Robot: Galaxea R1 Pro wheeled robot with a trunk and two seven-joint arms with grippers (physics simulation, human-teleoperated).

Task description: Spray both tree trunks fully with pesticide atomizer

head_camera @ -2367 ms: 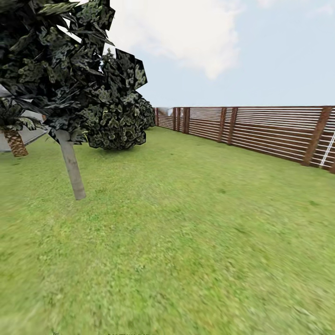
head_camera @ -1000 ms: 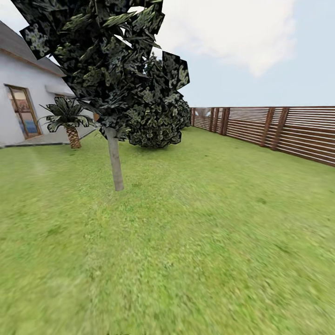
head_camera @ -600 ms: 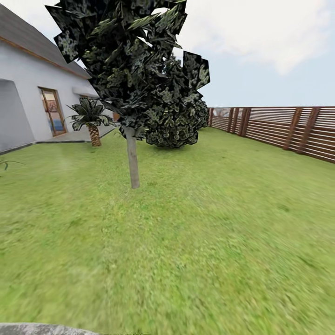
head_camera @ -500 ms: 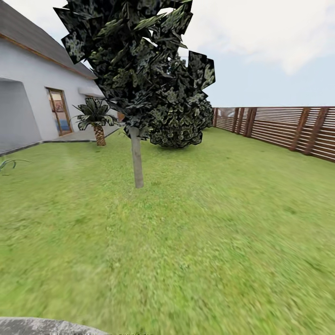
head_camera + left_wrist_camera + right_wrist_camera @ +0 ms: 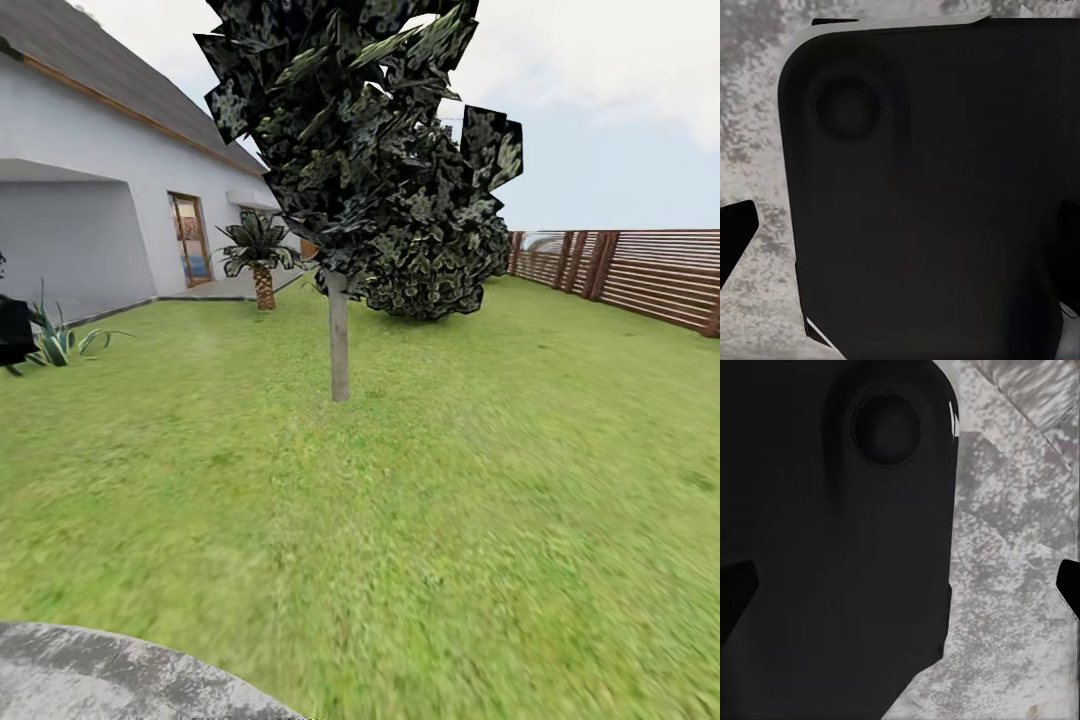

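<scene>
Honestly, I am not seeing the atomizer on the lawn (image 5: 450,520), so its direction from the fingers is unknown; whether they are wide or narrow, I cannot tell.

Place: a home's back garden, rendered in simulation.
Ground: grass lawn (image 5: 450,520) with a rounded grey stone surface at the near left.
Boundary: brown fence (image 5: 640,275) of horizontal wooden slats on the right.
Building: white house (image 5: 90,220) with a grey roof and a door (image 5: 190,240).
Planting: dark-leaved tree (image 5: 350,150), round bush (image 5: 435,270), short palm (image 5: 260,265).
</scene>
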